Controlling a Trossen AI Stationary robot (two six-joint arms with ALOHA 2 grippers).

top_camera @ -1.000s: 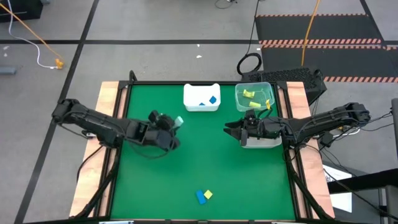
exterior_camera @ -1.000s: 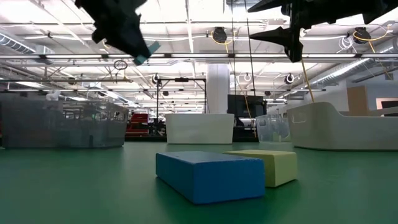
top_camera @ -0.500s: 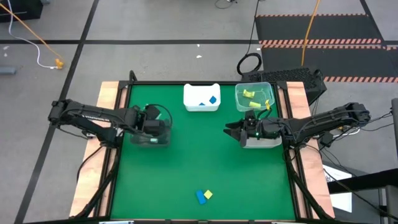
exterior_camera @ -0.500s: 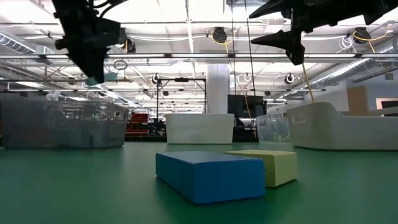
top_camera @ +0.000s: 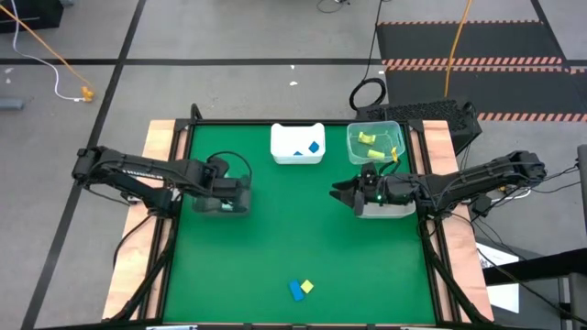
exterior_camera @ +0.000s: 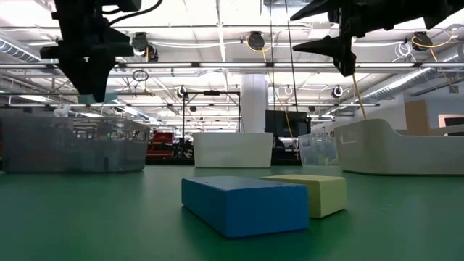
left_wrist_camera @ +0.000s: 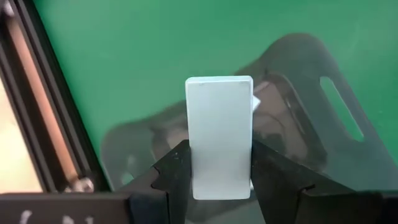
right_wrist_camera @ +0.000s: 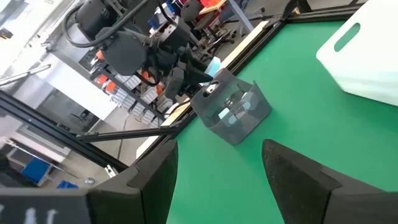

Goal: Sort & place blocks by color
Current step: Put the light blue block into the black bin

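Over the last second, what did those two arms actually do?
The left tool, shut on a pale mint green bar block, swung toward the table's left side and now hangs above the dark see-through bin. The right tool stayed open near the white bin. The blue bar block and yellow block never moved.

blocks on mat: 2 — blue block [top_camera: 295, 291], yellow block [top_camera: 306, 286] | mint block [left_wrist_camera: 219, 137] held: 1 | arms: 2

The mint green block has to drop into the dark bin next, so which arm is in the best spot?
Left. The left claw already grips the mint green block right over the dark bin. The right claw is empty, waiting across the table by a white bin.
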